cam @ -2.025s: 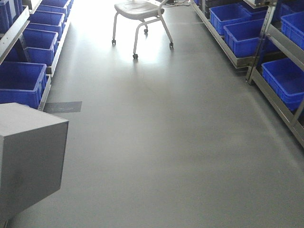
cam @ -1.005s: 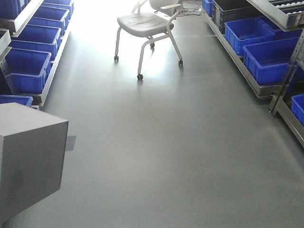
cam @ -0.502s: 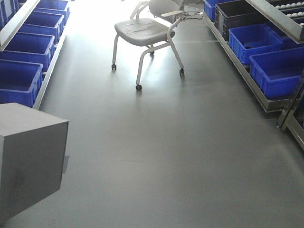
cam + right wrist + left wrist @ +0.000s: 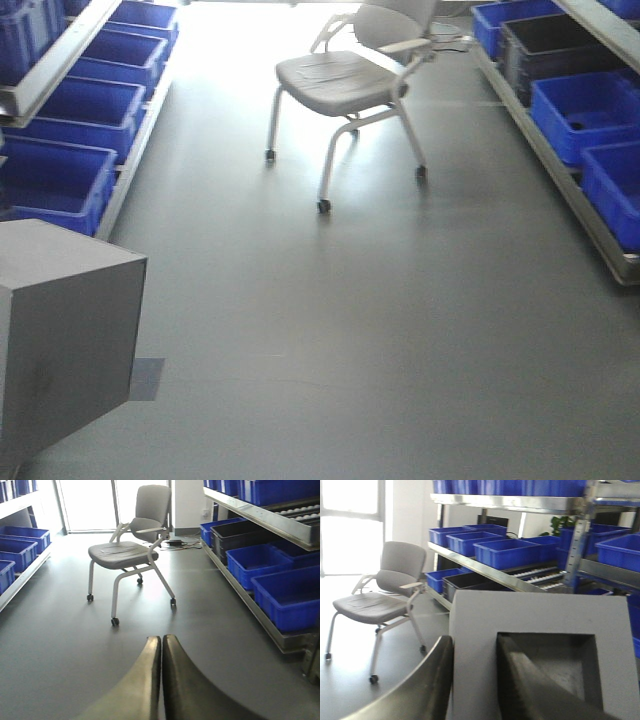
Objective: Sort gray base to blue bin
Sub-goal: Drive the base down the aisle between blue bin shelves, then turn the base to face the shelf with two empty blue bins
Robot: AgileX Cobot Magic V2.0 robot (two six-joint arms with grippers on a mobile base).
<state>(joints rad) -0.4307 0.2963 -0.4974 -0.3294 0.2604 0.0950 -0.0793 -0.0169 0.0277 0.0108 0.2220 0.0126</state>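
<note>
The rows of blue bins (image 4: 95,200) are sliding past on both sides and the chair (image 4: 350,75) is coming nearer, so the robot is probably still driving toward its drop place. The gray base (image 4: 60,340) is staying low on the left, carried: the left gripper (image 4: 474,640) is pinching its wall, one finger inside the recess. The right gripper (image 4: 161,639) is pressed together, holding nothing.

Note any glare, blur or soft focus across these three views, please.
Front view: glare bleaches the floor around the chair; the gray block is readable. Left wrist view: window blown out, shelves slightly smeared, left gripper soft against the block. Right wrist view: window overexposed too, right gripper out of focus near the lens.
</note>
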